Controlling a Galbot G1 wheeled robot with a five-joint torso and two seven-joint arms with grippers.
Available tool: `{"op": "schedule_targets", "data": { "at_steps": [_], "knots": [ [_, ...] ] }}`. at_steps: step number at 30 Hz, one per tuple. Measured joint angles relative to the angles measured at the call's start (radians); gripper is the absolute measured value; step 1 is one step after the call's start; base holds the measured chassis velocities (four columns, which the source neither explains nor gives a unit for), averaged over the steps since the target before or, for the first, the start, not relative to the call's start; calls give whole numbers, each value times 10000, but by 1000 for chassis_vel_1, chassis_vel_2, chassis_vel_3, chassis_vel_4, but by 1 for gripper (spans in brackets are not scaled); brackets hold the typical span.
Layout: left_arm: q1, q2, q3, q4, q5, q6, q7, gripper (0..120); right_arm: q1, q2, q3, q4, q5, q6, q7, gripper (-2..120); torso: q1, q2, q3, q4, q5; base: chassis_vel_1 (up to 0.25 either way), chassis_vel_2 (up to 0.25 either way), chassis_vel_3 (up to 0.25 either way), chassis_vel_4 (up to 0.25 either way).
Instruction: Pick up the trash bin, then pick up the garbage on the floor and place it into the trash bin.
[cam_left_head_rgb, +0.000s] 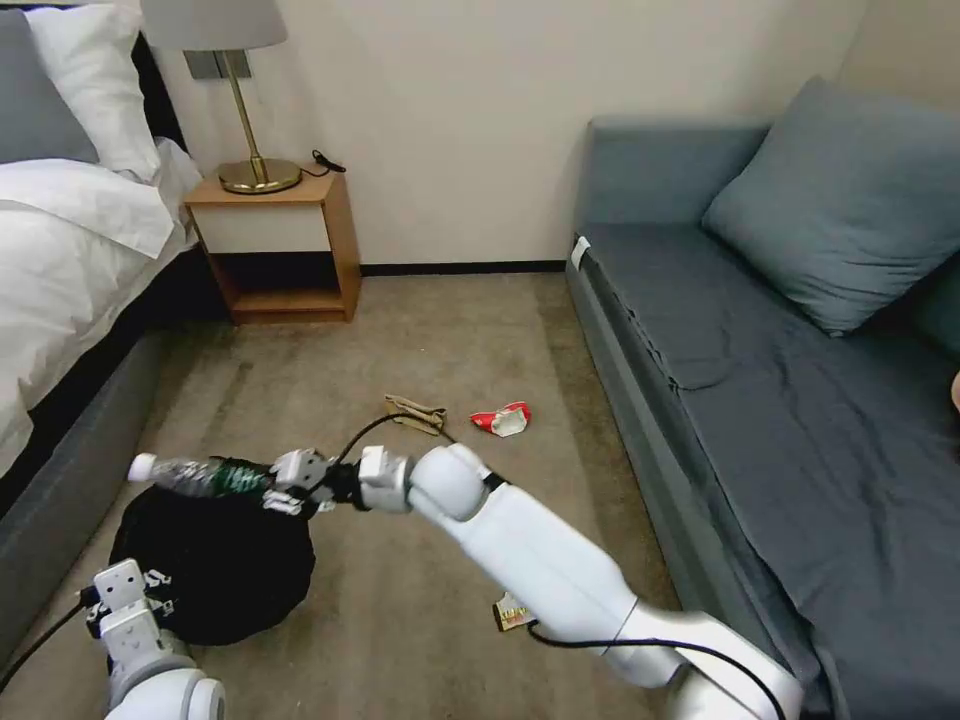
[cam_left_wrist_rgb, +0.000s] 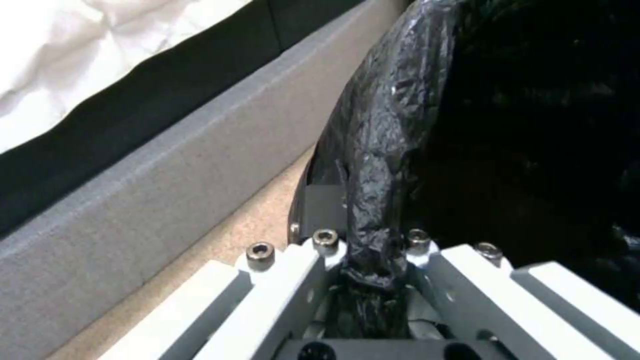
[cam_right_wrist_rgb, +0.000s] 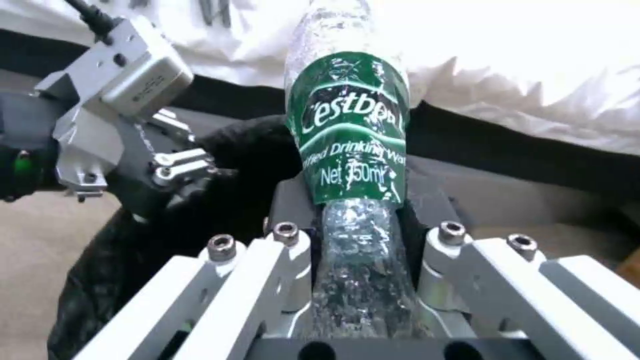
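Right pincer (cam_left_head_rgb: 262, 487) is clamped on the clear plastic bottle (cam_left_head_rgb: 195, 475), holding it level just above the far rim of the trash bin (cam_left_head_rgb: 215, 560), the cap end pointing toward the bed (cam_left_head_rgb: 70, 260). Left pincer (cam_left_wrist_rgb: 373, 260) is pinched tight on the bin's near rim, a fold of crinkled black bag squeezed between its fingers. The bin sits close beside the bed's grey base, its black liner glossy and wrinkled. The bottle is dented and crumpled, with a green label around its middle. Beyond the bin, on the floor, lie a crumpled brown paper bag (cam_left_head_rgb: 416, 413) and, just past it toward the sofa (cam_left_head_rgb: 780, 400), a crumpled red-and-white wrapper (cam_left_head_rgb: 503, 419). A yellow-and-white snack wrapper (cam_left_head_rgb: 511, 613) peeks out from under the right arm, on the bin's sofa side. The floor is beige short-pile carpet. A wooden nightstand (cam_left_head_rgb: 275, 250) carrying a brass lamp (cam_left_head_rgb: 250, 110) stands against the pale wall, far beyond the bin.
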Motion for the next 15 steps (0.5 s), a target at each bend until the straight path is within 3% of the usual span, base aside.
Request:
{"op": "schedule_targets", "data": {
  "at_steps": [15],
  "knots": [
    [205, -59, 191, -192, -143, -15, -20, 1, -579, 205, 322, -1984, -842, 900, 462, 19, 0, 0, 0, -1, 1, 0, 0, 0, 0]
  ]
}}
